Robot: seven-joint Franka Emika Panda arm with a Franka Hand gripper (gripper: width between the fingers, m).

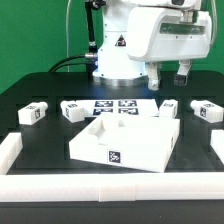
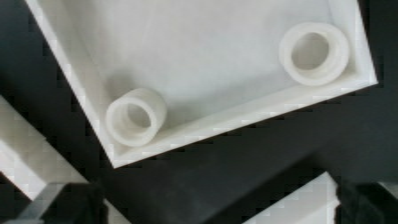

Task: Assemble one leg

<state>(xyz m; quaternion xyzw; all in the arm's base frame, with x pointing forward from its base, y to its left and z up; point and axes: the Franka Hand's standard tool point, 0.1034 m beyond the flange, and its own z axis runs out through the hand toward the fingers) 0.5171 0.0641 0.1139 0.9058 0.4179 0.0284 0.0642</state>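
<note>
Four small white legs with marker tags lie on the black table in the exterior view: two at its left (image 1: 33,113) (image 1: 73,109) and two at its right (image 1: 170,107) (image 1: 206,111). The large white square panel (image 1: 125,140) lies in the middle. My gripper (image 1: 169,78) hangs open and empty above the table, near the edge of the panel and clear of it. In the wrist view the panel (image 2: 196,60) fills most of the picture, with two round sockets (image 2: 135,115) (image 2: 317,52). The gripper (image 2: 210,210) holds nothing and its dark fingers (image 2: 45,205) stand wide apart. No leg shows clearly there.
The marker board (image 1: 115,105) lies flat behind the panel, in front of the robot base (image 1: 115,55). White rails border the table at the exterior view's left (image 1: 10,150), front (image 1: 110,183) and right (image 1: 218,145). A green wall stands behind.
</note>
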